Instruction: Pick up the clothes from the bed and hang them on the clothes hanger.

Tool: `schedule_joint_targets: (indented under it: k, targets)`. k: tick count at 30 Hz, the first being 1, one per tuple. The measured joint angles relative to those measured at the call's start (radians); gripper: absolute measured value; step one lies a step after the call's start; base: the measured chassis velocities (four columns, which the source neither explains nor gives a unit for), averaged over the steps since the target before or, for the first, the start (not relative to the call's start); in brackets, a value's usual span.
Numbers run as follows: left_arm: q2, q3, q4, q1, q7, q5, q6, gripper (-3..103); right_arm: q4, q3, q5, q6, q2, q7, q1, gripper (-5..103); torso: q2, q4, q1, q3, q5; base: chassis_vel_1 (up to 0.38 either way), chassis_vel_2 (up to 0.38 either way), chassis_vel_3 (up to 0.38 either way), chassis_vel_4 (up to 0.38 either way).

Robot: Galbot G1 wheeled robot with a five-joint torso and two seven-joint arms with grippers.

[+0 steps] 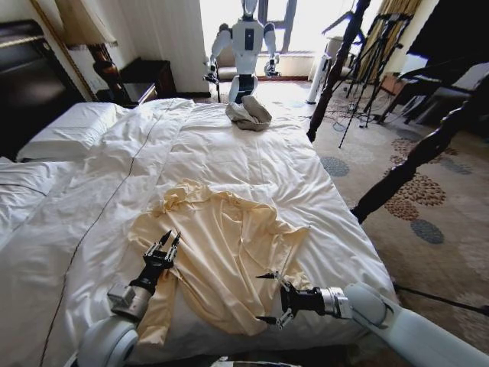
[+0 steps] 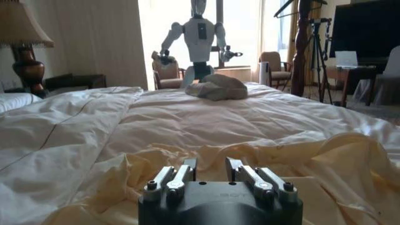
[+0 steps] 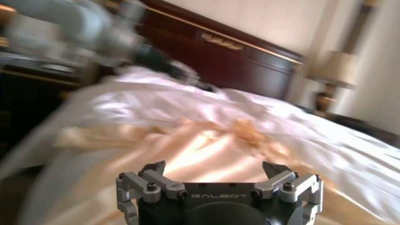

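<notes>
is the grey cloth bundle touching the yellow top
Apart. The head view shows the grey-beige bundle at the far end of the bed, with a wide stretch of bare white duvet between it and the pale yellow top near the robot.

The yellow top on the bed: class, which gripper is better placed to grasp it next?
Probably the right gripper: wide open, directly over the yellow top. The left gripper, narrowly open, sits at its edge.

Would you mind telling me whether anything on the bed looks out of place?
Yes: a small grey-beige cloth bundle sits crumpled at the far edge of the bed, apart from the yellow top, which lies rumpled near both claws.
</notes>
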Motion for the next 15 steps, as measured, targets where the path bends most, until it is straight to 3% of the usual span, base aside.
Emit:
schedule_joint_targets:
  k: [1, 4, 6, 7, 9, 11, 14, 15]
  targets:
    - [0.0, 0.0, 0.0, 0.0, 0.0, 0.0, 0.0, 32, 0.0, 0.0, 0.0, 0.0, 0.0, 0.0, 0.0, 100, 0.0, 0.0, 0.0, 0.0, 0.0, 0.0, 0.0, 0.0, 0.0]
    - [0.043, 0.024, 0.015, -0.027, -0.001, -0.018, 0.013, 32, -0.043, -0.048, 0.006, -0.21, 0.121, 0.377, 0.112, 100, 0.0, -0.0005, 0.0, 0.0, -0.0003, 0.0, 0.0, 0.0, 0.0]
    - [0.057, 0.029, 0.017, -0.033, -0.002, -0.025, 0.017, 32, -0.093, -0.085, 0.031, -0.32, 0.192, 0.505, 0.209, 100, 0.0, 0.0001, 0.0, 0.0, 0.0001, 0.0, 0.0, 0.0, 0.0]
    - [0.057, 0.029, 0.017, -0.033, -0.002, -0.025, 0.017, 32, -0.093, -0.085, 0.031, -0.32, 0.192, 0.505, 0.209, 100, 0.0, 0.0001, 0.0, 0.0, 0.0001, 0.0, 0.0, 0.0, 0.0]
    - [0.08, 0.052, 0.024, -0.056, -0.002, -0.039, 0.026, 32, -0.177, -0.137, 0.091, -0.44, 0.282, 0.628, 0.371, 100, 0.0, 0.0008, 0.0, 0.0, -0.0003, 0.0, 0.0, 0.0, 0.0]
    - [0.085, 0.059, 0.027, -0.063, -0.002, -0.041, 0.027, 32, -0.195, -0.146, 0.106, -0.462, 0.301, 0.646, 0.403, 100, 0.0, 0.0009, 0.0, 0.0, -0.0004, 0.0, 0.0, 0.0, 0.0]
    - [0.098, 0.097, 0.044, -0.1, -0.003, -0.052, 0.036, 32, -0.34, -0.216, 0.184, -0.531, 0.422, 0.739, 0.577, 100, 0.0, -0.0003, 0.0, 0.0, -0.0009, 0.0, 0.0, 0.0, 0.0]
    - [0.098, 0.097, 0.044, -0.1, -0.003, -0.052, 0.036, 32, -0.34, -0.216, 0.184, -0.531, 0.422, 0.739, 0.577, 100, 0.0, -0.0003, 0.0, 0.0, -0.0009, 0.0, 0.0, 0.0, 0.0]
